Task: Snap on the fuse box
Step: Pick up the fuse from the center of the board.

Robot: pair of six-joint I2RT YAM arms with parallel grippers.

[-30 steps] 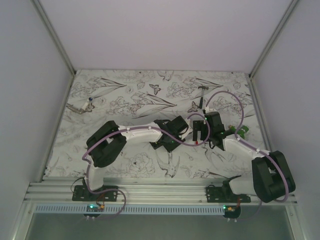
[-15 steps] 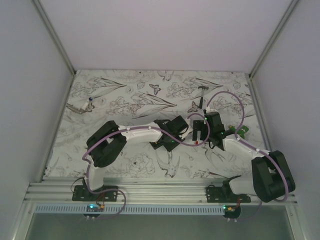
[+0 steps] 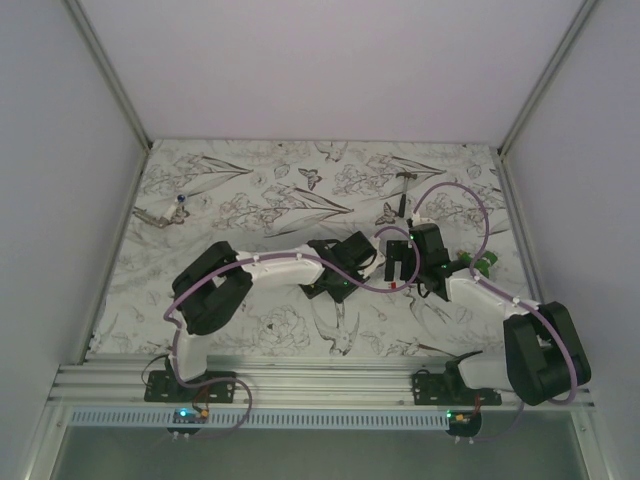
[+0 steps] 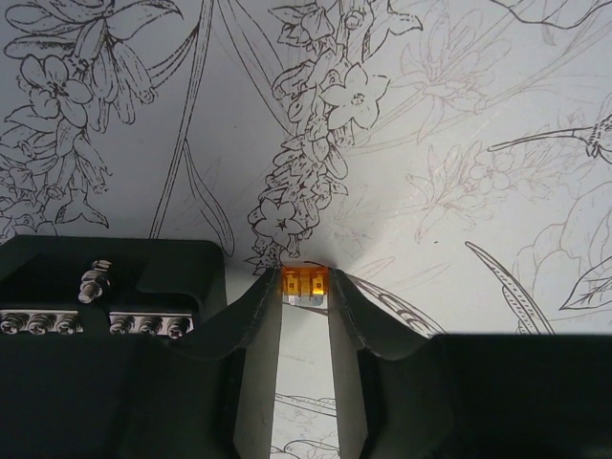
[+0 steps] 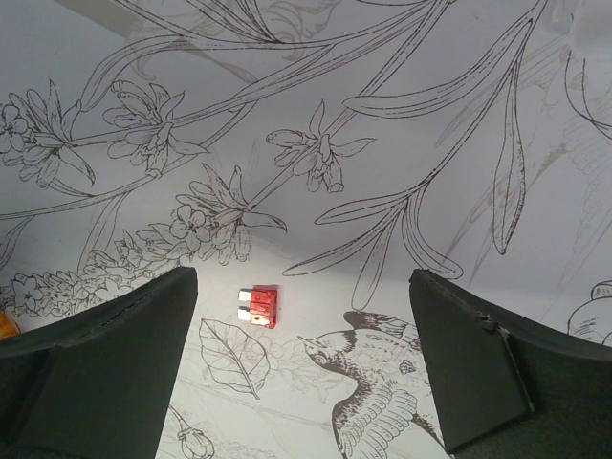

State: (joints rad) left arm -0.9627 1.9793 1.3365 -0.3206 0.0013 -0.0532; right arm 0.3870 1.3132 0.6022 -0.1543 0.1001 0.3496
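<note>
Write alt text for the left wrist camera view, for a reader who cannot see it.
The left gripper pinches a small orange fuse between the tips of its two dark fingers, seen from just behind them. Beyond lies the white table cover, printed with line-drawn flowers and leaves.

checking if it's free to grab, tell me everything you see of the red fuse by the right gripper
The red fuse is a tiny flat rectangular piece. It looks like red plastic, with a paler whitish patch at its left end. It lies flat on the flower-printed table cover, just left of a drawn bird. The open right gripper has one finger on either side of it, both well clear. Only the cover touches it.
</note>
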